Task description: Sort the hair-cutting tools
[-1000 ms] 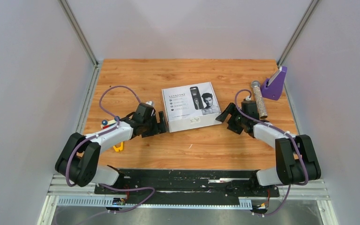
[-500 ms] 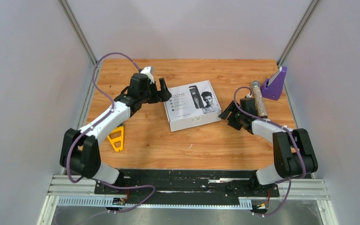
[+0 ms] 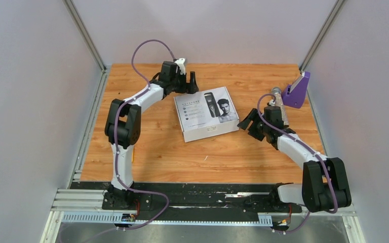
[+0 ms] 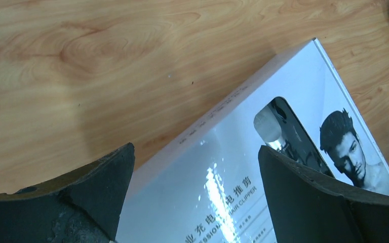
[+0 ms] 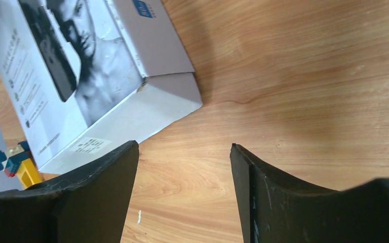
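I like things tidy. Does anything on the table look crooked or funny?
The white clipper box sits crooked, turned at an angle to the table edges. In the right wrist view its end flap seems to stick out a bit. Nothing looks spilled or broken.

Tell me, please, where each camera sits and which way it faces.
Top external: above and behind the arms, looking down on the wooden table; both arms show.
Left wrist: over the far side, looking down at the clipper box; open jaws at bottom.
Right wrist: low on the right, facing left at the box's corner; open jaws at bottom.
All share the box.
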`<state>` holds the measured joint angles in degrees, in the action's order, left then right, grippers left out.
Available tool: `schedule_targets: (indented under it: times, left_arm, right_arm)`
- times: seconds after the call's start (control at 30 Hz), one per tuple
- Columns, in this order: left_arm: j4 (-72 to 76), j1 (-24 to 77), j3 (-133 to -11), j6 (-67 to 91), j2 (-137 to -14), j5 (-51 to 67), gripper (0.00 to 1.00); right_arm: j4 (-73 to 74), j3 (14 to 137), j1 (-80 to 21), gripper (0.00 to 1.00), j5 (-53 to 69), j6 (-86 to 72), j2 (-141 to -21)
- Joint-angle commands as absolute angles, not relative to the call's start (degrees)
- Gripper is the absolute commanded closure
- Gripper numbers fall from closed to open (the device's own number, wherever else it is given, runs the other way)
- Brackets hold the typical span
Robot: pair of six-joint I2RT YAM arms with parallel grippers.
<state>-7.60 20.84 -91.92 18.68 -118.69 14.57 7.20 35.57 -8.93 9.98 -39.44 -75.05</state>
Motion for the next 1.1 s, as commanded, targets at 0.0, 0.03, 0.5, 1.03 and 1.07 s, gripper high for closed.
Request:
schedule_targets:
  times: [0.0,0.03,0.5,1.03,1.07]
  left_arm:
    - [-8.0,20.3,-100.1,12.9,-123.9,19.7,0.0]
    - [-8.8,20.4,-101.0,12.3,-126.5,20.8,0.0]
    - [1.2,20.4,-75.9,27.1,-113.3,30.3,0.02]
    - [6.7,20.9,-59.6,33.2,-95.1,20.2,0.0]
    - [6.7,20.9,-61.2,33.0,-96.0,20.4,0.0]
  right_arm:
    - [5.2,35.7,-9.1,0.31,12.9,-39.5,-72.2]
    - [5.1,35.8,-9.1,0.31,13.2,-39.5,-72.0]
    - [3.9,36.5,-9.0,0.3,15.8,-39.0,-72.1]
    - [-3.4,41.7,-8.3,0.11,14.9,-43.3,-80.6]
    - [-4.3,42.1,-8.3,0.1,14.9,-43.8,-81.7]
